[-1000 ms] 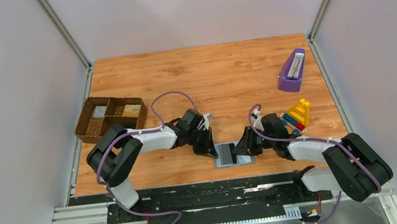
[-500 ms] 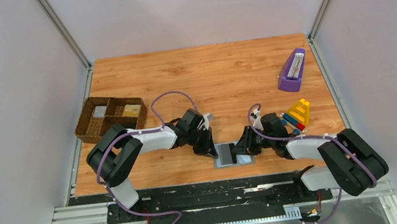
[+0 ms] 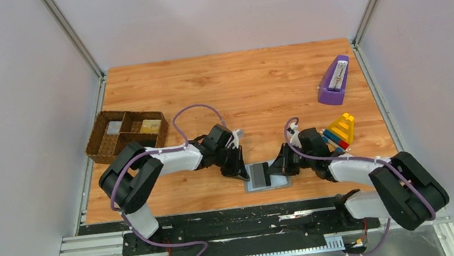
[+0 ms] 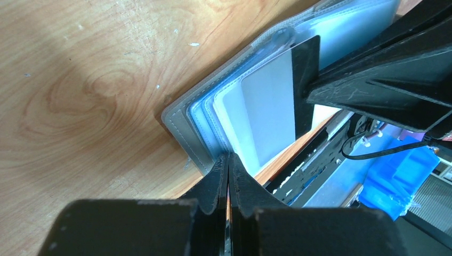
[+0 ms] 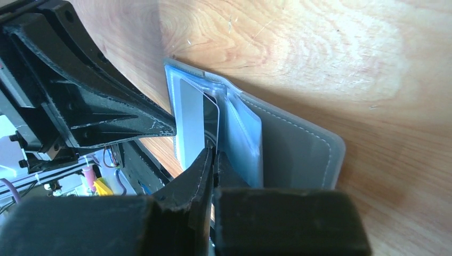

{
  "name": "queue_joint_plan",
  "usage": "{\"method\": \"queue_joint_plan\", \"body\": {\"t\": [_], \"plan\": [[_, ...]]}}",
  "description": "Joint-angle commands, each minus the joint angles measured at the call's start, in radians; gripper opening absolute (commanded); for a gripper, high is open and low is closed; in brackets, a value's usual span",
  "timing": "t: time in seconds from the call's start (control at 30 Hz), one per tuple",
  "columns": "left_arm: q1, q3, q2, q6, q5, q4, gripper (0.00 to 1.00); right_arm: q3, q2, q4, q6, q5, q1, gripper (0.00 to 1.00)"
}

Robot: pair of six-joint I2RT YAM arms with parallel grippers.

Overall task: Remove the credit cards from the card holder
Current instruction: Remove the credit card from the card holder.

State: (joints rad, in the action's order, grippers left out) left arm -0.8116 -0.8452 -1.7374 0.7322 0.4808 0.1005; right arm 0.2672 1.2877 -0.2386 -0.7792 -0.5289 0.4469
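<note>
The card holder (image 3: pixel 271 185) lies open near the table's front edge, grey outside and pale blue inside. My left gripper (image 3: pixel 244 171) is shut, its tips resting on the holder's near edge (image 4: pixel 184 125). My right gripper (image 3: pixel 280 168) is shut on the edge of a black credit card, which stands partly out of a pocket of the holder (image 5: pixel 298 154). The same card shows in the left wrist view (image 4: pixel 269 109). A grey card (image 3: pixel 115 126) and a tan card (image 3: pixel 152 126) lie in the brown tray.
The brown woven divided tray (image 3: pixel 97 144) stands at the left edge. A purple block (image 3: pixel 334 81) is at the back right. A stacked coloured toy (image 3: pixel 341 129) stands just behind my right arm. The black base rail (image 3: pixel 237 222) runs right below the holder.
My right arm has shifted very slightly. The holder, the card and my left gripper stay where they were.
</note>
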Motion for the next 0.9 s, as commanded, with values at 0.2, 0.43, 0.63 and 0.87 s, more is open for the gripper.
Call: {"method": "queue_joint_plan", "body": {"t": [0.2, 0.43, 0.63, 0.87], "plan": [[-0.004, 0.009, -0.053, -0.056, -0.105, 0.086, 0.05, 0.055, -0.172, 0.247, 0.090, 0.136, -0.036, 0.00], [-0.004, -0.052, -0.034, -0.066, -0.066, 0.114, 0.12, 0.092, -0.322, 0.376, 0.119, 0.198, -0.035, 0.00], [-0.005, -0.159, 0.039, -0.047, -0.010, 0.162, 0.25, 0.160, -0.439, 0.473, 0.176, 0.273, -0.034, 0.00], [0.004, -0.291, 0.147, -0.051, -0.071, 0.282, 0.34, 0.214, -0.485, 0.461, 0.266, 0.280, 0.004, 0.00]]}}
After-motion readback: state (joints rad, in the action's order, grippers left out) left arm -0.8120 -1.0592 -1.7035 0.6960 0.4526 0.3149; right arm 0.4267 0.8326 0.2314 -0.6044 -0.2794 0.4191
